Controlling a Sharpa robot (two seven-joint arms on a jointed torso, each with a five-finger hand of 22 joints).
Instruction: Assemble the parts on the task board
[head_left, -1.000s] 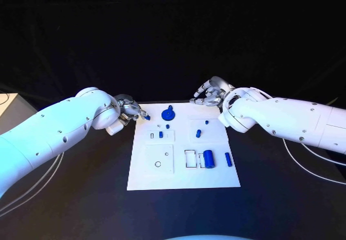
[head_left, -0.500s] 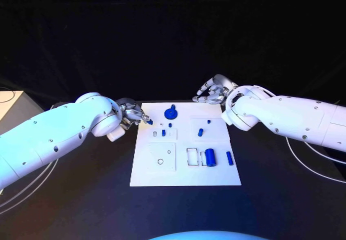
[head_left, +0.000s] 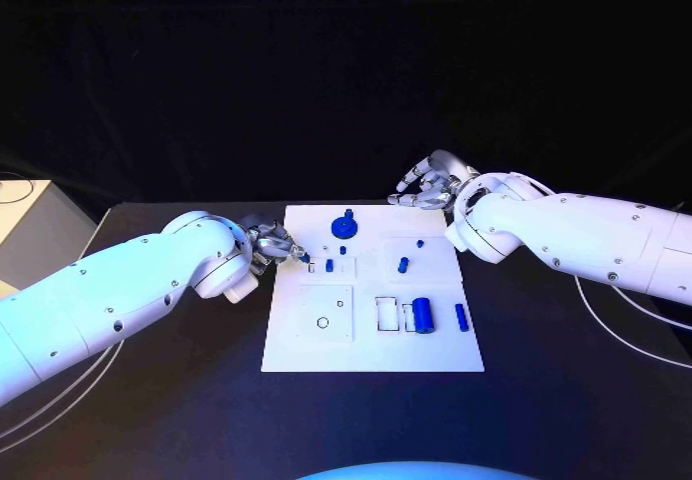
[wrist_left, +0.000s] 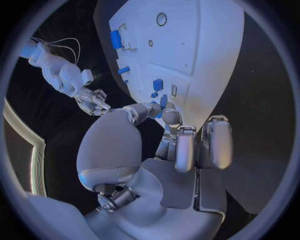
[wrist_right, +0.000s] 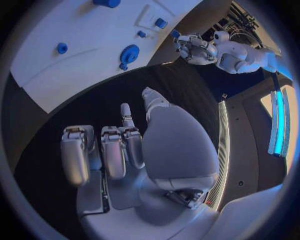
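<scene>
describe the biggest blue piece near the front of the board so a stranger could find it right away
Start at the white task board in the middle of the black table. In the board's near right part, beside a small rectangular outline, lies a blue cylinder. It is much thicker than the slim blue pin on its right.

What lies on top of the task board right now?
Blue parts lie on the task board: a round part, a cylinder, a bar and smaller pieces. The left hand covers its left edge.
</scene>
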